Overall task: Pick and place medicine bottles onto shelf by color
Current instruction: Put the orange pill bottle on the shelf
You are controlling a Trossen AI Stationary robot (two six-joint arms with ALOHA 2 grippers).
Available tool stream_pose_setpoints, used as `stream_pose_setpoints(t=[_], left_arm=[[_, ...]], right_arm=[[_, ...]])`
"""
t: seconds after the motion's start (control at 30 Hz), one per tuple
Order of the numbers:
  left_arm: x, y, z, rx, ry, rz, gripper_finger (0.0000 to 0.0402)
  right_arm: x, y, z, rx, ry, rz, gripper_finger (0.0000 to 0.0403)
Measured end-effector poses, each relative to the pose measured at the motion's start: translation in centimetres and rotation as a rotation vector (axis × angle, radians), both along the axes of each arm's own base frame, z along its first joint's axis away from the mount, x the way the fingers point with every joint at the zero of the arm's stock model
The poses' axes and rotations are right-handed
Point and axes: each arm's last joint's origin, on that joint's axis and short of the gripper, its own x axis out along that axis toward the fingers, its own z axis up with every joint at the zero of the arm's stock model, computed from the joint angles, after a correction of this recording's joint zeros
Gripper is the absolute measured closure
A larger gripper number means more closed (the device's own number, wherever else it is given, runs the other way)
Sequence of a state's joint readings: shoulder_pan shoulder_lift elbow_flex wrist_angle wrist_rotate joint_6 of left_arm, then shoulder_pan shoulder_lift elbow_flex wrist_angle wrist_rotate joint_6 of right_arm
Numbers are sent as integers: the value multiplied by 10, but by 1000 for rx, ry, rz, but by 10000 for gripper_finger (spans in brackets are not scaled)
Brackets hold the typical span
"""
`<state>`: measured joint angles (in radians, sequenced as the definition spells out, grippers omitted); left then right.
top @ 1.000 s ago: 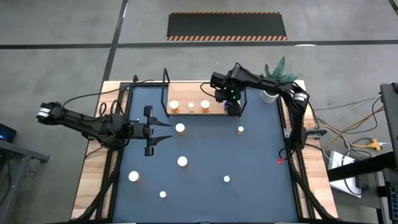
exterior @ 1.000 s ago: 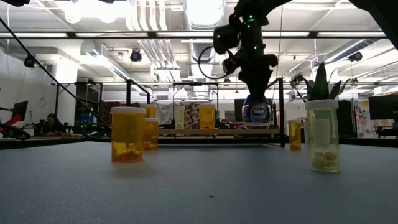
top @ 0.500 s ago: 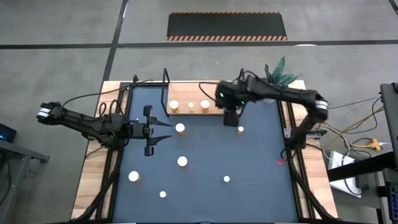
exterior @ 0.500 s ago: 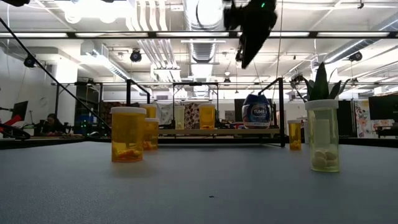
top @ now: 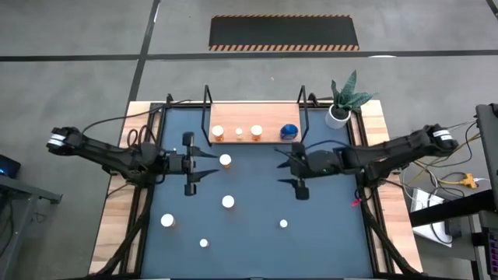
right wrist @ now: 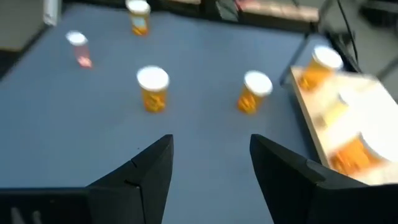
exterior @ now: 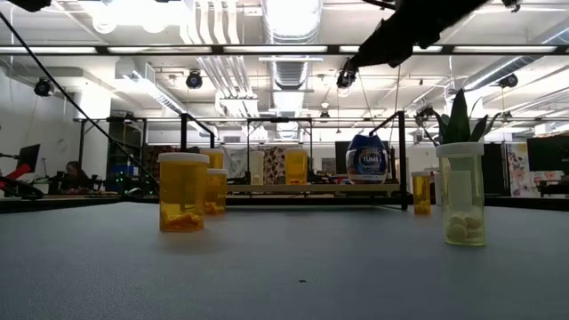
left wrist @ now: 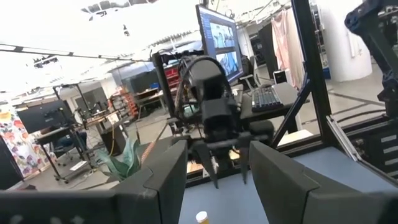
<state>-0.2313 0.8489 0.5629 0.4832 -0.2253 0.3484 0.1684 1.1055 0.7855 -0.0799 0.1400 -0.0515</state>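
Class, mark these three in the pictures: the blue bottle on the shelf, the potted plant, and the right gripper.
blue bottle (top: 289, 131), high view, on its blue top.
potted plant (top: 337, 117), high view, on the white pot's rim.
right gripper (top: 289, 173), high view, midway between its open fingertips.

Four bottles (top: 254, 131) on shelf (top: 253, 117); others scattered before it

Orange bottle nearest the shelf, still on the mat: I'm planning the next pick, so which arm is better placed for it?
Probably left: the open left gripper is high above the mat, fingers pointing level out over that orange bottle. The open right gripper is farther away across the mat.
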Motion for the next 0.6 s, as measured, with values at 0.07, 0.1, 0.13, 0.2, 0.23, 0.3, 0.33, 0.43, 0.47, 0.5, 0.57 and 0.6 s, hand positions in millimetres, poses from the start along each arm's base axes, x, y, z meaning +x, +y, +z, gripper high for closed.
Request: stream_pose_setpoints(t=[0.07, 0.1, 0.13, 0.2, 0.23, 0.3, 0.33, 0.43, 0.47, 0.5, 0.57, 0.6], left_arm=[[5, -1, -1, -6, -12, 0, 244], [8, -2, -3, -11, -11, -1, 244], [11, -3, -5, -22, -7, -4, 244], [19, -4, -8, -54, -13, -12, 244], [22, -5, -10, -64, -17, -14, 244], [29, -7, -13, -91, -28, -23, 244], [33, -8, -15, -110, -31, -27, 244], [43, -10, -22, -159, -33, -39, 244], [45, -11, -24, -175, -41, -43, 244], [48, -11, -25, -191, -46, -47, 244], [54, -13, -29, -222, -52, -54, 244], [57, -14, -30, -239, -48, -58, 244]], right_arm=[[-4, 4, -10, -16, -58, 32, 200], [-6, 5, -15, -25, -80, 48, 200], [-8, 6, -19, -32, -100, 62, 200], [-13, 5, -26, -51, -125, 74, 200], [-15, 4, -30, -61, -132, 81, 200], [-20, 3, -36, -82, -149, 91, 200], [-22, 3, -39, -84, -160, 95, 200], [-31, 2, -45, -106, -210, 115, 200], [-34, 1, -47, -106, -229, 138, 200], [-37, 1, -50, -105, -252, 161, 200], [-43, 0, -55, -95, -318, 198, 200], [-45, -1, -57, -86, -353, 213, 200]])
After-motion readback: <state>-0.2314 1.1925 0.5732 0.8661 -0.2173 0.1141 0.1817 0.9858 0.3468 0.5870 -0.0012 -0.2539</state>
